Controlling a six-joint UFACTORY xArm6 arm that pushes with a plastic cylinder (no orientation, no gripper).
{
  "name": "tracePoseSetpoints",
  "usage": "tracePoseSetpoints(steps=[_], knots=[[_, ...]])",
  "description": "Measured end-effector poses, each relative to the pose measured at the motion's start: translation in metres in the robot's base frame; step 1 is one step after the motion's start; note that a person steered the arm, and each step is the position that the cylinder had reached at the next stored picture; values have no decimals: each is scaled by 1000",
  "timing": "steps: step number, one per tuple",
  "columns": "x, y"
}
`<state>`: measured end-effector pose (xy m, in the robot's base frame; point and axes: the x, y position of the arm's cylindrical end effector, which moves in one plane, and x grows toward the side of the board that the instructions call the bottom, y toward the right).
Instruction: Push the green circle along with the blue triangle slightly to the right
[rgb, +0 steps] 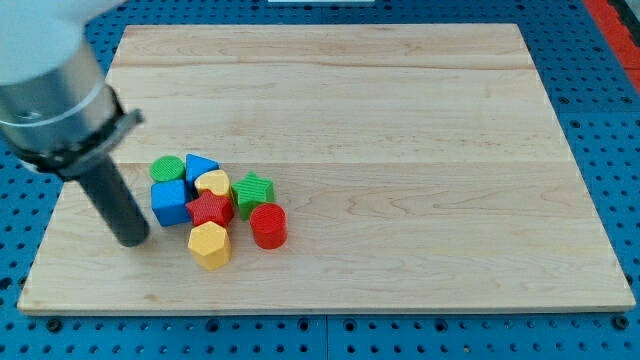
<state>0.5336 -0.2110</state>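
The green circle (167, 168) lies at the upper left of a tight cluster of blocks on the wooden board (400, 120). The blue triangle (200, 165) touches its right side. My tip (133, 240) is at the end of the dark rod, left of the cluster and a little below the green circle. It stands just left of a blue cube (170, 202) and does not touch the green circle or the blue triangle.
The cluster also holds a yellow heart-like block (213, 183), a red star (211, 209), a green star (252, 192), a red cylinder (268, 226) and a yellow hexagon (209, 245). The arm's grey body (50, 70) covers part of the board's left edge.
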Motion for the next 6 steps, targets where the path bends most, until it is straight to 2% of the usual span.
tracePoseSetpoints(steps=[2, 4, 5, 6], knots=[[-53, -12], [-62, 42], [-62, 31], [-91, 18]])
